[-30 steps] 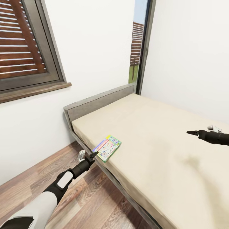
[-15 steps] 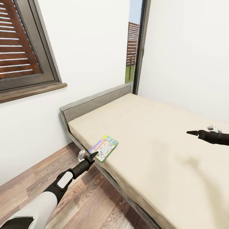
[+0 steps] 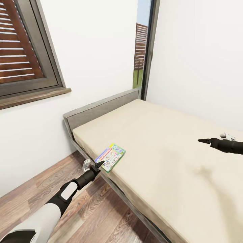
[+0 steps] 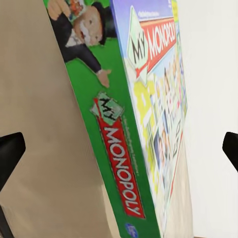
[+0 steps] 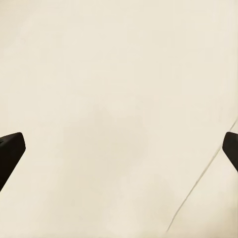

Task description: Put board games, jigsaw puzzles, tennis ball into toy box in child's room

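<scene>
— How wide is the left tool (image 3: 99, 164) set, and is it on anything?
— Its two fingers are spread far apart; in the left wrist view the dark fingertips (image 4: 11, 153) sit at opposite edges of the picture with the Monopoly board game (image 4: 141, 124) between them but touching neither. It grips nothing. From the head camera the tool's tip sits just beside the game's near corner, at the edge of the bed (image 3: 168, 158).

— And the arm behind it?
— The left arm (image 3: 50, 209) reaches forward and up from the lower corner of the head view, over the wood floor (image 3: 94, 216), stretched nearly straight toward the bed's side.

— Where does the game lie?
— The Monopoly board game (image 3: 110, 157) lies flat on the mattress, close to the bed's floor-side edge and some way down from the grey headboard (image 3: 101, 109). Its green side panel faces the left wrist camera.

— What about the right tool (image 3: 202, 140)?
— Also spread wide: the right wrist view has its fingertips (image 5: 10, 148) at the far edges with bare cream mattress (image 5: 119, 99) between them. It holds nothing and hangs above the bed, well apart from the game.

— The right arm's pose?
— The right arm (image 3: 227, 145) comes in roughly level over the mattress, pointing toward the bed's middle; its shadow falls on the mattress beneath it.

— Anything else near the bed?
— A shuttered window (image 3: 27, 60) on the wall beside the headboard, and a narrow glazed opening (image 3: 143, 50) in the corner beyond it.
</scene>
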`<state>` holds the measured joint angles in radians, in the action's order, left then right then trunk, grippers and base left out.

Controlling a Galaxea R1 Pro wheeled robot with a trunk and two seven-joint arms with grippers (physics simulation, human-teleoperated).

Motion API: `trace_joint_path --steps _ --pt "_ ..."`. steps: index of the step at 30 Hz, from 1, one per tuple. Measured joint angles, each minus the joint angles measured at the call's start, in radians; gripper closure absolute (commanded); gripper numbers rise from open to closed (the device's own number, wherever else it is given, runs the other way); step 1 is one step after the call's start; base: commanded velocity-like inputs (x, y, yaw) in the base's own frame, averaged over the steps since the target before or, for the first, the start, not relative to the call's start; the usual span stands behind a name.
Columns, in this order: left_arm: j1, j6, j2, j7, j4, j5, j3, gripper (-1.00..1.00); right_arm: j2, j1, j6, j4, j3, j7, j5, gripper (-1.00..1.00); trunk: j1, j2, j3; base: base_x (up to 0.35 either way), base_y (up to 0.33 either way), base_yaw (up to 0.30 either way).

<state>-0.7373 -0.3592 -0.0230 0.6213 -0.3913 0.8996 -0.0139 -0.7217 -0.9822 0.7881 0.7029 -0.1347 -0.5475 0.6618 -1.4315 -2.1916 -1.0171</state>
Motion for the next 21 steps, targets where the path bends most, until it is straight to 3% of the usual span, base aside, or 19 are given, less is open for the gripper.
trace_joint_path --steps 21 --pt "0.0 0.0 0.0 0.0 0.001 0.0 0.0 -1.0 0.0 0.0 0.0 0.0 -0.001 0.0 0.0 -1.0 0.0 0.0 0.0 0.0 0.0 -0.056"
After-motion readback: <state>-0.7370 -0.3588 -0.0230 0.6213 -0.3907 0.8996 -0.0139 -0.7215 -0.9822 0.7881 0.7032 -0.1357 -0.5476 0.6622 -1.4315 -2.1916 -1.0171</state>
